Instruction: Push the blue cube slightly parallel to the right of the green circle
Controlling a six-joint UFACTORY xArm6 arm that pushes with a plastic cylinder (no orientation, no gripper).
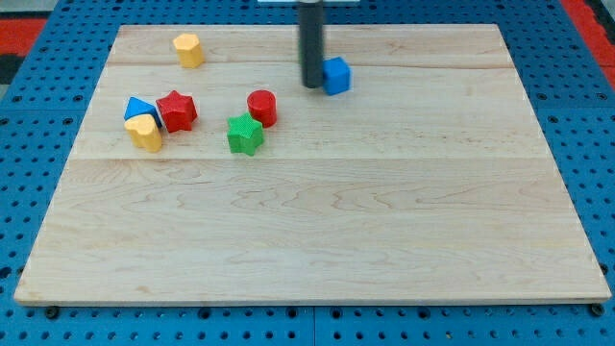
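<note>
Blue is what you want to watch: the blue cube (336, 75) sits near the view's top, a little right of centre on the wooden board (317, 240), and my tip (312, 86) stands just at its left face, touching or very nearly so. You have no jaws to read on this rig, only the rod, so nothing is gripped or let go. You should note that the green circle only just shows behind the rod; the other green block is a green star (245, 135), lower and to the left of the cube. With the circle as the target, the cube is already on its right, so the job looks partly done: what is left, I judge, is bringing the cube level with the circle. The red cylinder (261, 108) lies between the cube and the star and could get nudged. Well clear at the view's left sit a red star (177, 111), a blue triangle (138, 108), a yellow heart (145, 132) and another yellow block (188, 49).
</note>
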